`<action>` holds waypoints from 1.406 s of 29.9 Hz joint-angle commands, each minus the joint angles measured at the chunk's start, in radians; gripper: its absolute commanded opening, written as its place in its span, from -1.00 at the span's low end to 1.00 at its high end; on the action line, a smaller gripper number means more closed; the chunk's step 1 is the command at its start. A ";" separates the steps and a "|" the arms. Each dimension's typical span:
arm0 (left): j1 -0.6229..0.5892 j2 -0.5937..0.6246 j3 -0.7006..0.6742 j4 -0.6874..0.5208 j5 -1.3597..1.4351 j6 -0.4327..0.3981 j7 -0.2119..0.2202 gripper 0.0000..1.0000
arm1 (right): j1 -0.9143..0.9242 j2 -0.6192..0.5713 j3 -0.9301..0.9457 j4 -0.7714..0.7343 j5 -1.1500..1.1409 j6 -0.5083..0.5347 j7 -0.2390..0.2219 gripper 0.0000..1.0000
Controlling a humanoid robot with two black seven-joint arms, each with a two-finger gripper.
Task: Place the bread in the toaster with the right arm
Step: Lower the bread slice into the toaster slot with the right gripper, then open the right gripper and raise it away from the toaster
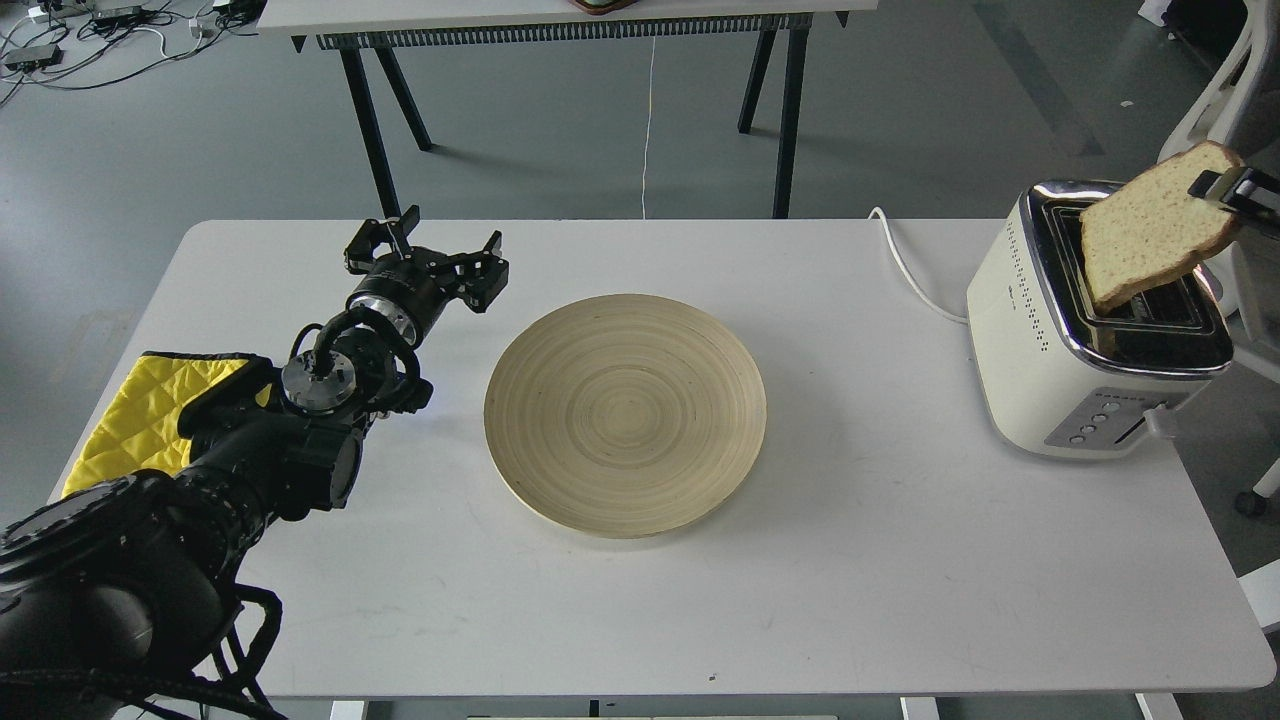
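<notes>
The bread [1150,235], a pale slice with tan crust, hangs tilted over the toaster [1085,335], its lower corner at the slots. The toaster is cream-white with a chrome top and stands at the table's right edge. My right gripper [1228,186] comes in from the right edge; only its fingertips show, shut on the bread's upper right corner. My left gripper [425,262] is open and empty above the table, left of the plate, far from the toaster.
A round bamboo plate [625,415] lies bare in the middle of the white table [880,560]. A yellow quilted cloth [135,420] lies at the left edge under my left arm. The toaster's white cord [905,270] runs off the back. A chair stands at far right.
</notes>
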 commanded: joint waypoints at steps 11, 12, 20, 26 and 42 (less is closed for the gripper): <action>0.002 0.000 0.001 0.000 0.000 0.000 0.000 1.00 | -0.035 0.047 -0.007 -0.023 0.001 0.000 -0.004 -0.99; 0.000 0.000 0.000 0.000 0.000 0.000 0.000 1.00 | -0.043 0.052 -0.006 -0.030 0.002 -0.002 -0.004 -0.99; 0.000 0.000 0.000 0.000 0.000 0.000 0.000 1.00 | -0.097 0.112 -0.004 -0.099 0.013 -0.008 -0.003 -0.72; 0.000 0.000 0.000 0.000 0.000 0.000 0.000 1.00 | -0.105 0.126 -0.003 -0.105 0.019 -0.012 -0.003 0.08; 0.000 0.000 0.000 0.000 0.000 0.000 0.000 1.00 | -0.066 0.126 0.215 -0.047 0.329 0.046 0.002 0.97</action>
